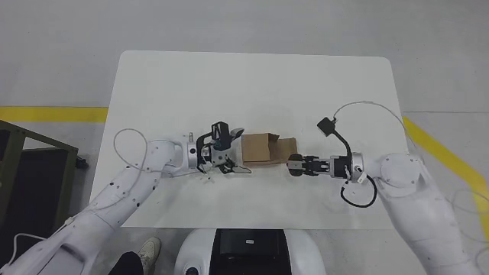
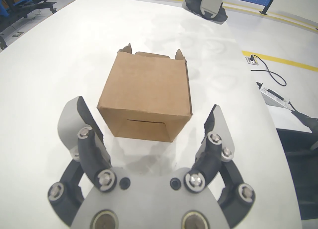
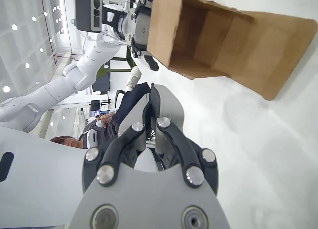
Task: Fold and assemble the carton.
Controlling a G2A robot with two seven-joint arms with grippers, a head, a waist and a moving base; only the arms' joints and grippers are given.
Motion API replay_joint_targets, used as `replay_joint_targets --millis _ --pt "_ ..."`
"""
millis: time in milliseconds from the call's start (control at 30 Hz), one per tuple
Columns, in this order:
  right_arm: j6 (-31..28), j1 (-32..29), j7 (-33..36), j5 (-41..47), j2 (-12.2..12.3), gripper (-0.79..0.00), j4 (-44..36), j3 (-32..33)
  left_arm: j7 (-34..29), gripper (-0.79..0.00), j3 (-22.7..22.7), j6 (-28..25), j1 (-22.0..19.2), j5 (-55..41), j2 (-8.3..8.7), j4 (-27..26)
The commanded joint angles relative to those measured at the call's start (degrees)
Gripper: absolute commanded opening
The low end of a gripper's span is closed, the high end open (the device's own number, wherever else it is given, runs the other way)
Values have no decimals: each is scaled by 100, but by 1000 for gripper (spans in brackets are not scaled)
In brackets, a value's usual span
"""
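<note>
Likely light, thin-walled, crushable: small brown cardboard carton (image 2: 146, 86). Best pinched along creased edges. Gaping wide, empty: left gripper (image 2: 147, 106). Closed tight, holding nothing: right gripper (image 3: 152, 92).

The brown cardboard carton (image 2: 146, 91) is plain matt paperboard, unprinted, with rough, ragged flap edges at its far end. Its inside (image 3: 211, 41) is the same dull, fibrous brown. The white table (image 2: 49, 49) has a smooth, faintly satin top with cloudy smears toward the upper right of the left wrist view. The left tool (image 2: 147, 101) has brushed grey metal finger plates, matt black ribbed pads (image 2: 85, 113) and shiny screw heads (image 2: 106, 176). The right tool (image 3: 152, 96) looks alike.
</note>
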Motion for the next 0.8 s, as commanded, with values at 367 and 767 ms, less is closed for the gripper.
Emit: replay_joint_targets --millis 367,767 --pt "159 450 -293 -389 -90 -785 662 -586 400 0 251 -123 -333 21 -306 696" --pt "134 917 -609 -300 -226 -785 1125 -1021 614 0 356 -228 -497 235 -483 985"
